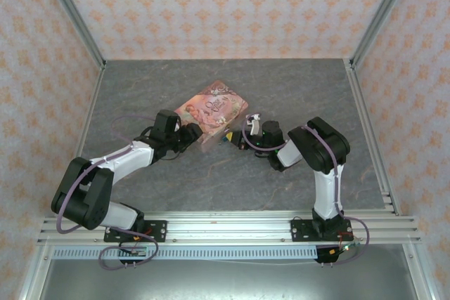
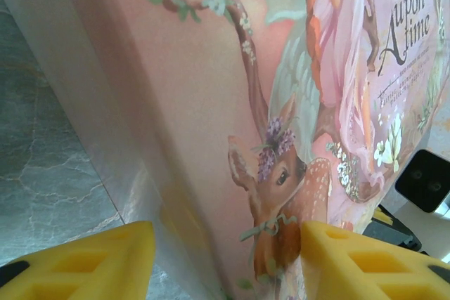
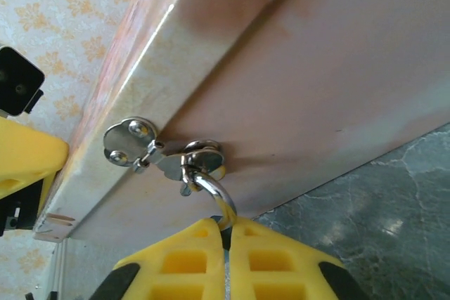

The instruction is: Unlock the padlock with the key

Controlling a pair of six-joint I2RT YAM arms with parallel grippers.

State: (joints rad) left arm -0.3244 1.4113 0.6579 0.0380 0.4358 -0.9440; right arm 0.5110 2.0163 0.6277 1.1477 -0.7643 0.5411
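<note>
Bright, even light is being cast from overhead. In the right wrist view, glare is being thrown along the tin [image 3: 316, 68] toward 11 o'clock; the right gripper [image 3: 226, 233] at 6 o'clock is being blurred.

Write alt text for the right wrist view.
The right hand, its yellow fingers shut, grips the padlock by its silvery shackle, which is looped through the metal hasp on the side of the pink tin. The grey table shows at lower right.
</note>
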